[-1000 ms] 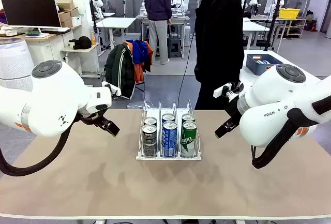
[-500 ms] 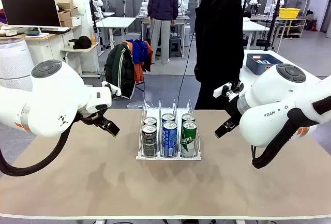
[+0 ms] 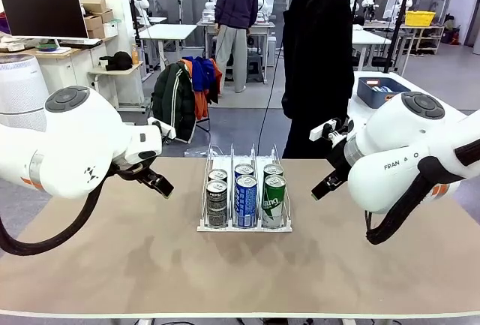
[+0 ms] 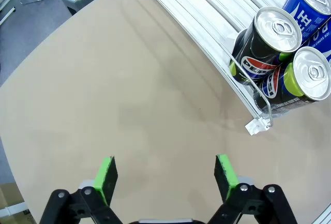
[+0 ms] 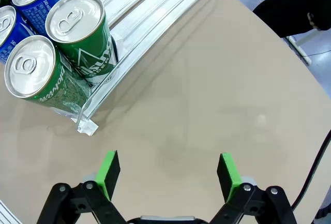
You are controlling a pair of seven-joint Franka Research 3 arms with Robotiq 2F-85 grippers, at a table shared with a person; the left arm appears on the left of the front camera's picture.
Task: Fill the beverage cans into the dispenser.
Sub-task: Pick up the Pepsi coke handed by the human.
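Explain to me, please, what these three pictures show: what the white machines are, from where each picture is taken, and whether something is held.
These are two white robot arms at a table. The wide picture is taken from between the arms, looking across at a person on the far side. The other two come from cameras on the wrists, each looking along its own claw. On the table stands a small white rack, the dispenser, with three lanes. It holds six drink cans, two per lane: black cans left, blue cans in the middle, green cans right. Both the left claw and the right claw are open and empty, over bare table beside the rack.
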